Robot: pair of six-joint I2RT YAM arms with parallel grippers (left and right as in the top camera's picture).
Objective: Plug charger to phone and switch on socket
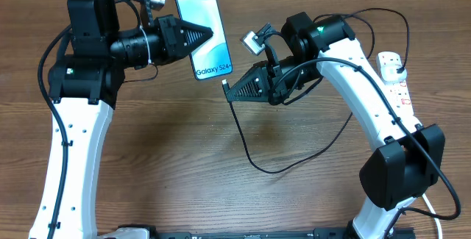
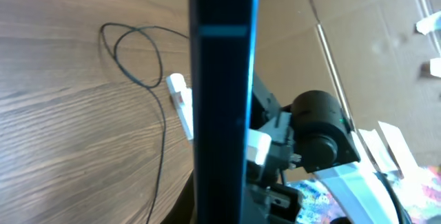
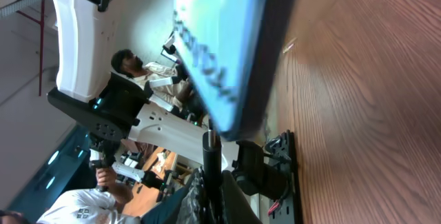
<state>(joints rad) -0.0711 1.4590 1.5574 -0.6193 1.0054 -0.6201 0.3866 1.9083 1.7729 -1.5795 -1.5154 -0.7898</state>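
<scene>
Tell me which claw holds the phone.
The left claw, gripping the phone by its edge; the right claw pinches the charger near its tip instead.

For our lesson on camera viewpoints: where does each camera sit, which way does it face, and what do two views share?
Overhead: above the table, looking down; left gripper holds the phone, right gripper the charger.
Left wrist: on the left arm, sighting along the phone's edge towards the right arm.
Right wrist: on the right arm, facing the phone's screen; own fingers at bottom.
Shared: both wrist views show the phone.
</scene>
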